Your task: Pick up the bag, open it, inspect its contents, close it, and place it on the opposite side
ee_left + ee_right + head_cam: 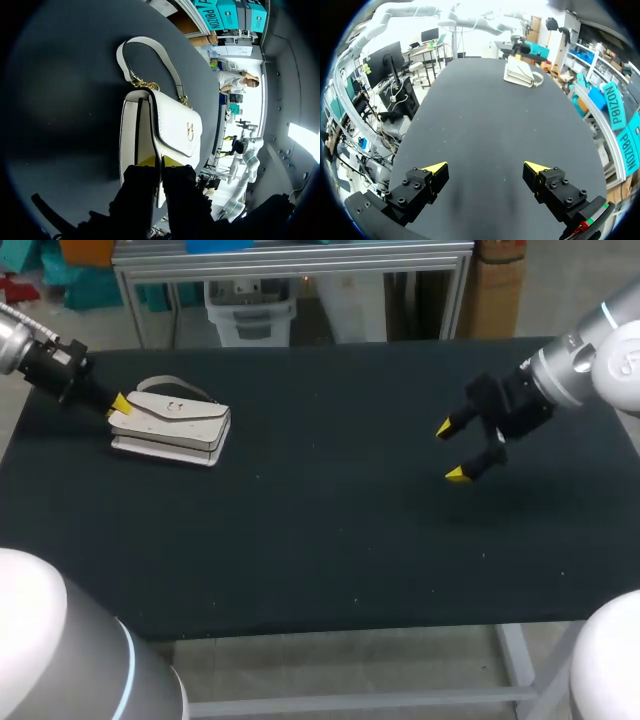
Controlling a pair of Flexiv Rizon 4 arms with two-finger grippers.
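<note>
Your dark counter (pixel 330 540) carries a small white bag (pixel 172 426), lying flat near its left end. The bag has a flap (pixel 175 120) with dark edging, a gold clasp (pixel 190 132) and a white strap (pixel 150 47) hung on gold links (pixel 142 83). Your left jaws pinch the edge of the bag's body between them. Your right jaws hang spread wide over the counter's right side, well apart from the bag.

A table (pixel 330 540) with a flat black top spans the head view. A pale grey metal frame (pixel 400 702) runs under its near edge, with a leg (pixel 517 652) at the near right corner.
</note>
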